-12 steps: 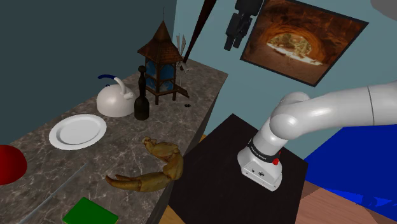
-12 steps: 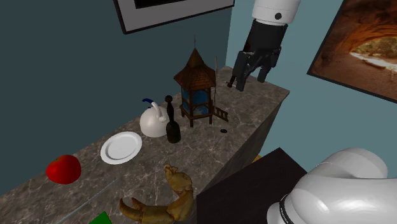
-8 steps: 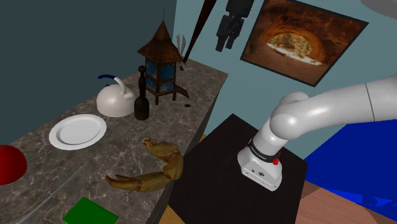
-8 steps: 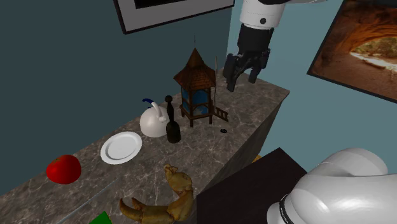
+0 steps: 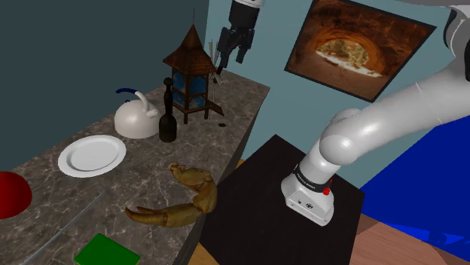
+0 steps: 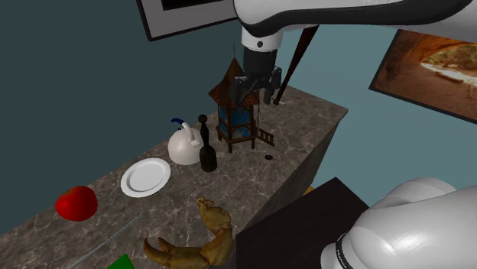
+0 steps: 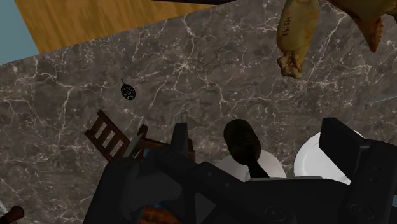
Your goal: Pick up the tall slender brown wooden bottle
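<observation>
Black bottle [image 5: 167, 120], white-veined grey counter [image 5: 242, 96]

Shoulder and second cams both overlook the counter [image 5: 248, 98] from the stand's [image 5: 256, 203] side; wrist cam faces straight down.

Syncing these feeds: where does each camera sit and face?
Shoulder view: beside the stand, looking down over the dark marble counter; white arm and black gripper show.
Second exterior view: similar side, facing along the counter; arm and gripper show.
Wrist view: on the hand, looking down at the counter; open fingers show.
Shared: the tall slender dark bottle.
</observation>
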